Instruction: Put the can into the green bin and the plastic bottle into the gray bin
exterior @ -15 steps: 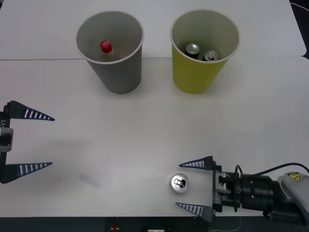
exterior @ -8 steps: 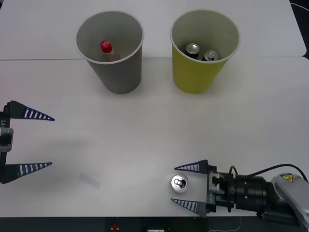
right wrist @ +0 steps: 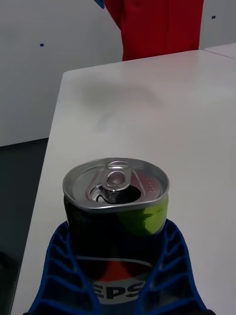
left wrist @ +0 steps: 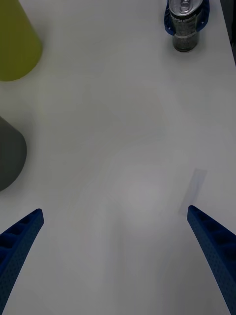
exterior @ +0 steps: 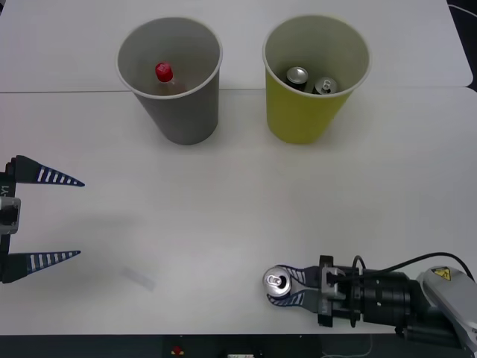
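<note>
The can [exterior: 277, 283] stands upright near the front edge of the bench [exterior: 238, 209], just right of its middle, and it is clamped by the right pincer [exterior: 289, 287], whose arm reaches in from the right side. The long axis of the can is vertical, so it is held across its body. The green bin [exterior: 316, 74] lies well apart from it, toward the back edge and a little to the right; the coming move is judged to be a lift and a carry that way, high enough to pass the rim. The left pincer [exterior: 46, 217] rests with fingers apart at the left edge, much farther from the can. The bottle [exterior: 165, 74] is seen inside the gray bin [exterior: 171, 74]. In the right wrist view the blue fingers [right wrist: 69, 275] are seen pressed on both sides of the can; in the front view two other cans are seen inside the green bin.
</note>
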### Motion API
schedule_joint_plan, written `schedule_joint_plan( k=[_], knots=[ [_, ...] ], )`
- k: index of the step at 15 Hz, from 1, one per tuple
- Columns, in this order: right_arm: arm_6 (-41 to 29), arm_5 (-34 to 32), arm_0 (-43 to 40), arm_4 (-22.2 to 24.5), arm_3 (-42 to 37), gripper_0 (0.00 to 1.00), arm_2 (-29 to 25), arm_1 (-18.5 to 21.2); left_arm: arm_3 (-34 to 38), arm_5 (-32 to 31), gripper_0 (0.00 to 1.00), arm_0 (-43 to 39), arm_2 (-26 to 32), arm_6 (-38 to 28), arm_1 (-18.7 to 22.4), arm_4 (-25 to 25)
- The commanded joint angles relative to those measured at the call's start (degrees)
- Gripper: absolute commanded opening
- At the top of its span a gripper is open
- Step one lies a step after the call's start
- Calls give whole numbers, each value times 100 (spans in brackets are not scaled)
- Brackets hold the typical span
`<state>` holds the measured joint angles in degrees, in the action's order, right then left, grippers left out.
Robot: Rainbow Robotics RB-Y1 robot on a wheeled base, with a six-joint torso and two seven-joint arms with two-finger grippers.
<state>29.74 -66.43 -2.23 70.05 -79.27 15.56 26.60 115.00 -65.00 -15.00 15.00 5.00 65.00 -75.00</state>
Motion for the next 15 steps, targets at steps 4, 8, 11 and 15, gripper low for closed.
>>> schedule_joint_plan(
  k=[4, 8, 11, 15],
  knots=[
    [-311, -98, 127, 0, -159, 0, 0, 179, 0, 0, 100, 0, 0, 0, 0, 0],
    [-1542, -28, 118, 0, -889, 0, 106, 671, 0, 0, 100, 0, 0, 0, 0, 0],
    [-2482, 69, 118, 0, -1407, 0, 97, 1014, 0, 0, 100, 0, 0, 0, 0, 0],
    [-3888, 693, -23, 0, -2392, 0, 106, 1603, 0, 0, 100, 0, 0, 0, 0, 0]
  ],
)
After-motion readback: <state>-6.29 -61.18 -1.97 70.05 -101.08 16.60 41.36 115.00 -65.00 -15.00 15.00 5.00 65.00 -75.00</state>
